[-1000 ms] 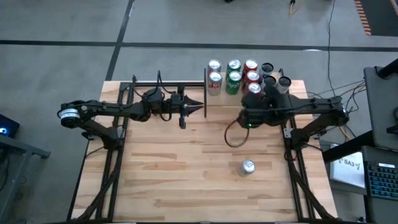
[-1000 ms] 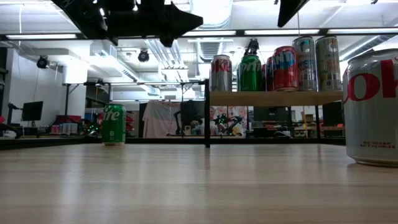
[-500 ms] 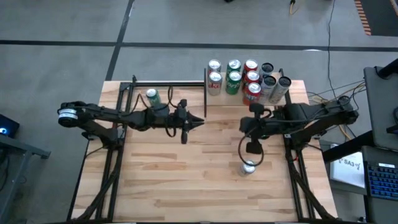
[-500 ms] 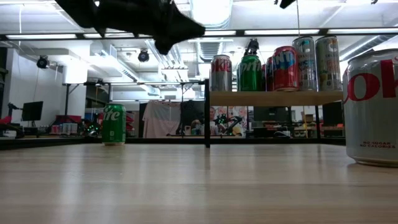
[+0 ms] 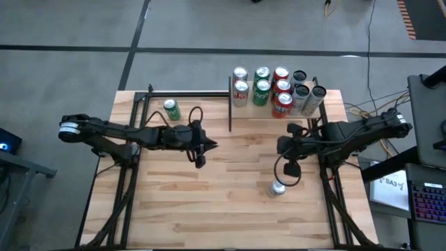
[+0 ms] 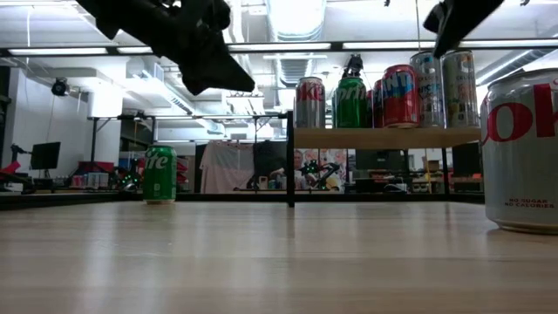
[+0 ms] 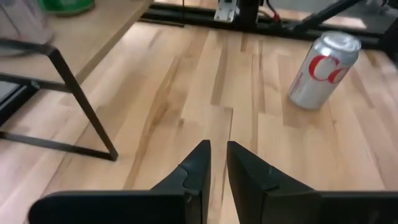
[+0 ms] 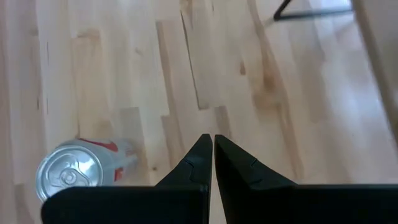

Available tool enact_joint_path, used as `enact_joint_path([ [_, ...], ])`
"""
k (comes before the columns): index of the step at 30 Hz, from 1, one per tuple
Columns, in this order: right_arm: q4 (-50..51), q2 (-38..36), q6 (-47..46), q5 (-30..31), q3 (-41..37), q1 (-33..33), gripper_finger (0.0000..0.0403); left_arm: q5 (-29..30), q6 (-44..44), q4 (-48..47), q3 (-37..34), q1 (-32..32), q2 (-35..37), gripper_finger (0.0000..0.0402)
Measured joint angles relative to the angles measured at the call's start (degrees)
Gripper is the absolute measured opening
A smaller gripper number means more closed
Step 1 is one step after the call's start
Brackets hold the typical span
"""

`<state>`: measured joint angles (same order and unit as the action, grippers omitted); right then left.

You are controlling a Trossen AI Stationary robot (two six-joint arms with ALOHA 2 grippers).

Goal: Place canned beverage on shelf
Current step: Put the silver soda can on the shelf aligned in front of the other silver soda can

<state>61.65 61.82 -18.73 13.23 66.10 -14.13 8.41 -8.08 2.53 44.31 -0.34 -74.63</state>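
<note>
Butcher-block planks form the surface (image 5: 209,202), with grey floor around it and a lit workshop behind.

Nearest the front edge stands a silver-and-red can (image 5: 278,187), upright, long axis vertical, its top facing the overhead camera. The low view shows it large at the right edge (image 6: 521,153), and there the lettering can be read, which the high view hides.

Above and just behind it hangs the right claw (image 5: 291,168), empty, fingers pressed together; its wrist view puts the can (image 8: 76,171) beside the closed tips. Half a second ago this claw hung at much the same spot over the can; a second ago it was back at the shelf.

Mid-surface, the left claw (image 5: 199,159) points toward the right arm, fingers nearly shut with a narrow slit between them, gripping nothing. It has moved toward the front edge since the earlier frames.

Farther back stands a green can (image 5: 171,109), upright on the surface inside the black frame; a second ago the left arm hid it from above.

At the far edge the shelf (image 5: 333,105) carries cans in rows. The low view shows it (image 6: 384,137) raised on black posts.
</note>
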Motion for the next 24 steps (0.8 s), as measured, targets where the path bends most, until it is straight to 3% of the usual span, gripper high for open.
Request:
enact_joint_path([
  [6,-0.89,0.93,-2.22,-0.44,-2.73,0.0,0.0009,0.06,-0.08,4.42,0.0,0.0,-0.09,0.0036],
  [11,-0.89,3.05,-3.29,-4.98,-2.05,-0.02,0.0034,0.06,-0.61,5.04,0.0,-0.26,-0.11,0.0036],
  [24,-0.74,6.0,-5.89,-6.73,1.38,-2.63,0.0242,0.06,-1.49,6.94,0.0,-0.39,-0.17,0.0036],
])
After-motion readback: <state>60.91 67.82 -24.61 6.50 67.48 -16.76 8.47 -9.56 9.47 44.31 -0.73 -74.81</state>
